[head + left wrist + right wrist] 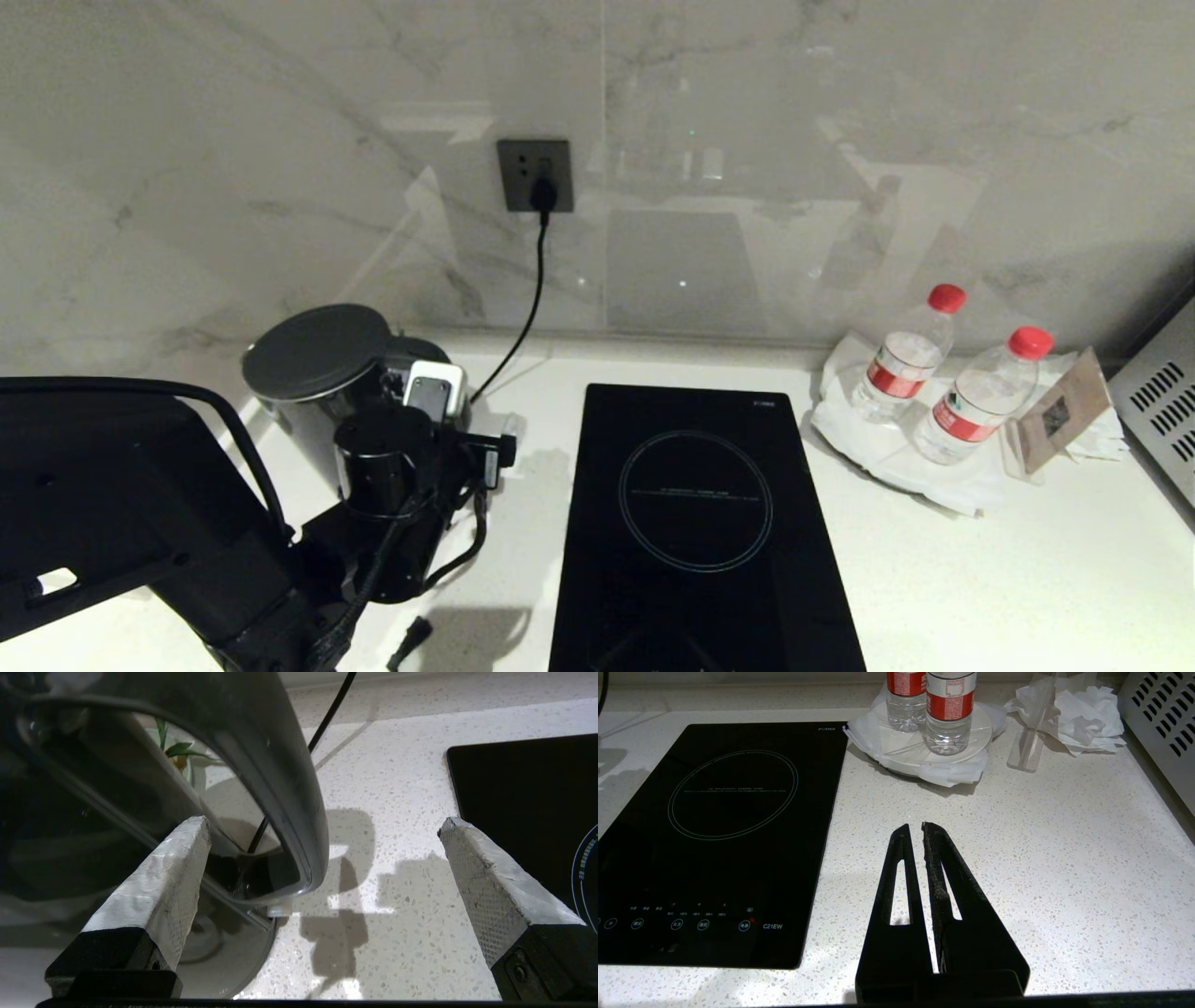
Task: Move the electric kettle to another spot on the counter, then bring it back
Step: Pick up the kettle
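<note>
Left gripper [322, 830] gapes wide and empty, electric kettle [140, 788] right ahead on the counter [397, 858], its loop handle [285, 788] between your fingers; glossy, rigid, likely heavy, so clamp that handle, not the slick body.

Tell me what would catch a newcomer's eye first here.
Probably the left gripper, open at the handle of the electric kettle at the counter's back left. Next, the black induction hob at centre, and two red-capped water bottles at the back right. The right gripper hangs shut over bare counter.
</note>
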### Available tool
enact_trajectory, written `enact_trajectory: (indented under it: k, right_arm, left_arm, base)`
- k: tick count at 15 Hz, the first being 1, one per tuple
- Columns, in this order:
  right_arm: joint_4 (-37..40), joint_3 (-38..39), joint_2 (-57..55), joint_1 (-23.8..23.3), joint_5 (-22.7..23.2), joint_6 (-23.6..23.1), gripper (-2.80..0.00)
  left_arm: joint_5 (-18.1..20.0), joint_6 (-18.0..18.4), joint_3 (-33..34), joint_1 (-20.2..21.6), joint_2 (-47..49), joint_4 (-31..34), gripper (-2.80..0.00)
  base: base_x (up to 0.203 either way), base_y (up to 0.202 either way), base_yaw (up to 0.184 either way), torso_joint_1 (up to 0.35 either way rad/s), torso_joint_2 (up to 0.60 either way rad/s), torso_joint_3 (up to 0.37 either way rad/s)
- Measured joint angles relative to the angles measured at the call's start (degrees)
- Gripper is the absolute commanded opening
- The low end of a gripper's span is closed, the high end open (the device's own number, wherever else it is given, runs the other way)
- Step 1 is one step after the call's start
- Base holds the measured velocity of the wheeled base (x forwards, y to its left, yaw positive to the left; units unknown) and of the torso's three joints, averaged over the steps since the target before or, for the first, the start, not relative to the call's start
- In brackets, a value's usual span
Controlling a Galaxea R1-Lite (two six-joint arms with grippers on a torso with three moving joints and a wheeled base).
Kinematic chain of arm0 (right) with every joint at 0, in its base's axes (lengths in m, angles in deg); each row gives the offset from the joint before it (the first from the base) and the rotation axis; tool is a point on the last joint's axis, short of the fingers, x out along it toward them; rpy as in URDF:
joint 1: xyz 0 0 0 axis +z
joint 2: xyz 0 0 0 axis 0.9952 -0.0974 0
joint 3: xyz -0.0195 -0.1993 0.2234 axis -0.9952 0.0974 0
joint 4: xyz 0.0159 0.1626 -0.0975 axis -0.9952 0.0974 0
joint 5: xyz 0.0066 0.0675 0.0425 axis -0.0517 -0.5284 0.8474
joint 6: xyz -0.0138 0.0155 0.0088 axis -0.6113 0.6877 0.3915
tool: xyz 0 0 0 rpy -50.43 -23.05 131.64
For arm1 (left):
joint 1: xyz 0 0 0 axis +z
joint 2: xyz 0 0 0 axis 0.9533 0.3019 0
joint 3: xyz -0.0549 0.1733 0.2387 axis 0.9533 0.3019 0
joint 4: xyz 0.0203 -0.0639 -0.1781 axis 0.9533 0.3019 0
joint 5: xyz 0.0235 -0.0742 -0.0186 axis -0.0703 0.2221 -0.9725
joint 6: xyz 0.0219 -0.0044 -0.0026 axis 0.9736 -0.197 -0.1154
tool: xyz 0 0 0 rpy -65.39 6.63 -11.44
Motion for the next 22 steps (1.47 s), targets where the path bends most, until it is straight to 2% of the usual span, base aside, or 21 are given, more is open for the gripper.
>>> enact_trajectory:
  k: [4, 8, 18, 19, 22]
  right_arm:
    - [0.0, 0.0, 0.0, 0.0, 0.0, 0.0, -2.80]
    - [0.0, 0.0, 0.0, 0.0, 0.0, 0.0, -2.80]
    - [0.0, 0.0, 0.0, 0.0, 0.0, 0.0, -2.80]
    - [0.0, 0.0, 0.0, 0.0, 0.0, 0.0, -2.80]
    - [0.0, 0.1, 0.0, 0.0, 0.0, 0.0, -2.80]
  left_arm:
    - [-0.1, 0.0, -1.3, -2.3, -0.3, 0.4, 0.00]
    - [-0.1, 0.1, -4.3, -2.7, 0.3, 0.9, 0.00]
    - [-0.3, 0.0, -13.7, 1.7, 3.9, 3.9, 0.00]
    - [-0.5, 0.0, -13.9, 1.7, 3.9, 3.9, -2.80]
    - [-0.6, 0.0, -13.8, 1.8, 3.6, 3.9, -2.80]
  base:
    - [0.000, 0.000, 0.000, 0.000, 0.00, 0.000]
    - [0.000, 0.000, 0.000, 0.000, 0.00, 0.000]
    - [0.000, 0.000, 0.000, 0.000, 0.00, 0.000]
    - [0.000, 0.000, 0.000, 0.000, 0.00, 0.000]
    - [0.000, 0.000, 0.000, 0.000, 0.00, 0.000]
